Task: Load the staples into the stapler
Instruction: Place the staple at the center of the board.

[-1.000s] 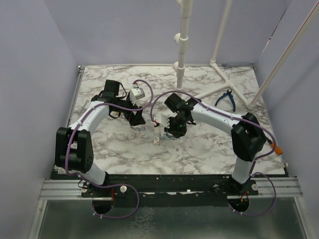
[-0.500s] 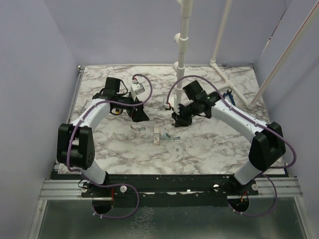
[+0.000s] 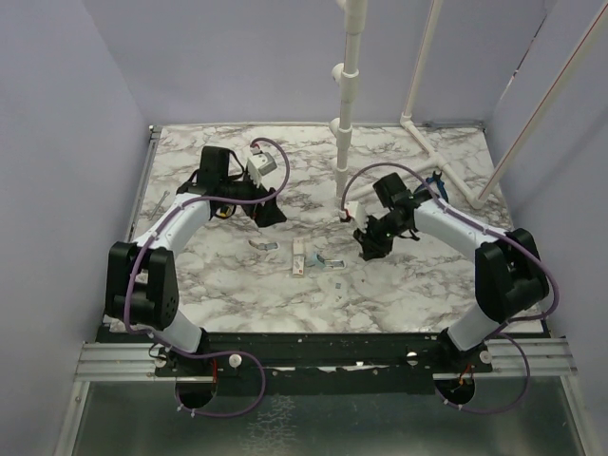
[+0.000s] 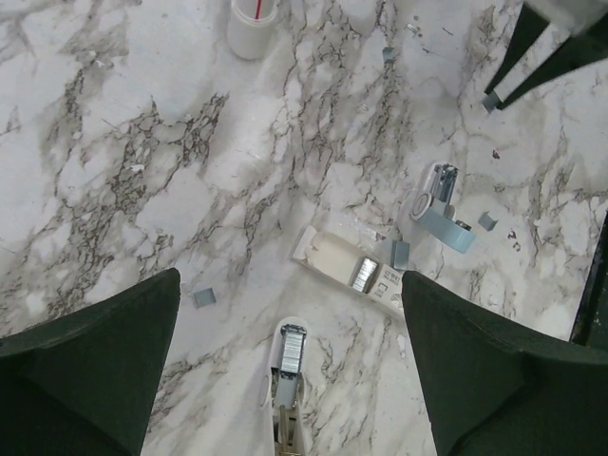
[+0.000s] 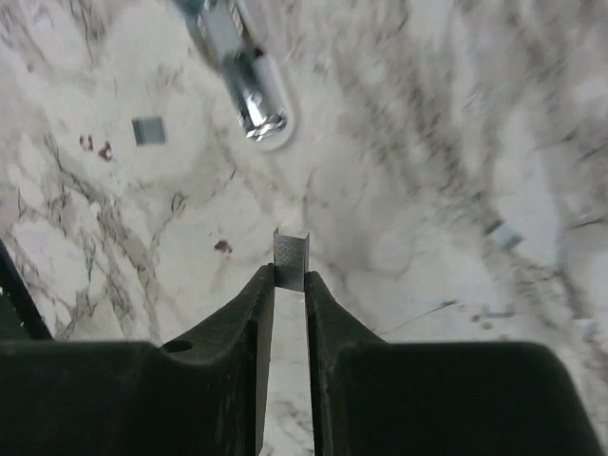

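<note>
Two arms work over the marble bench [image 3: 228,285]. The left fingers [image 4: 95,370] are released, spread wide, with nothing between them. They hang over the middle of the clutter. The right fingers [image 5: 237,361] are clenched on one strip of the staples [image 5: 291,255], pinched upright at the very tips, to the right of the clutter.

The stapler [image 4: 440,202], white with a light blue part, lies on its side on the bench, just right of the small white box [image 4: 347,266] and apart from both arms. The right wrist view shows it beyond the held strip, up and to the left, not touching it.

One white oblong box lies open with one block of staples inside. A second white stapler-like piece [image 4: 288,366] with a bare metal channel lies just below the box, clear of the left fingers. Whether it is a separate stapler I cannot tell.

Four loose staple strips show in the left wrist view:
- one left of the box [image 4: 204,297]
- one touching the box's right end [image 4: 400,252]
- one right of the stapler [image 4: 486,221]
- one far up the bench [image 4: 388,54]

The end of a white pipe shows at the top edge of that view. One pair of blue-handled pliers [image 3: 432,187] lies far right, well apart from the rest.
</note>
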`<action>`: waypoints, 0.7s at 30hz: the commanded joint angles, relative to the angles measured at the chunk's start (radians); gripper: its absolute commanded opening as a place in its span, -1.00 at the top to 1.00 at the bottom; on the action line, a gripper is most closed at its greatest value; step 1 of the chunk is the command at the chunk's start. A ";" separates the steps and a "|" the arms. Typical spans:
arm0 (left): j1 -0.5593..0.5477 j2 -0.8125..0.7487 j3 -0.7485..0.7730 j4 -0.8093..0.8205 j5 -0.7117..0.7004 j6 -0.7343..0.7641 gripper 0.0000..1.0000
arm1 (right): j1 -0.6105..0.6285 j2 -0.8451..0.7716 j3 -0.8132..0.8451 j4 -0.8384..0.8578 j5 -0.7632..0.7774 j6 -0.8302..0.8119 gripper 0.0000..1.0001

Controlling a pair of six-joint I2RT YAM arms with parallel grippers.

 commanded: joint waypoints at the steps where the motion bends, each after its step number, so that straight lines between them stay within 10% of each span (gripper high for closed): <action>1: -0.004 -0.047 0.011 0.066 -0.065 -0.034 -0.98 | 0.005 -0.003 -0.120 0.037 0.054 -0.025 0.61; 21: -0.004 -0.017 0.046 0.064 -0.162 -0.072 -0.98 | 0.005 -0.080 -0.370 0.322 0.131 -0.092 0.22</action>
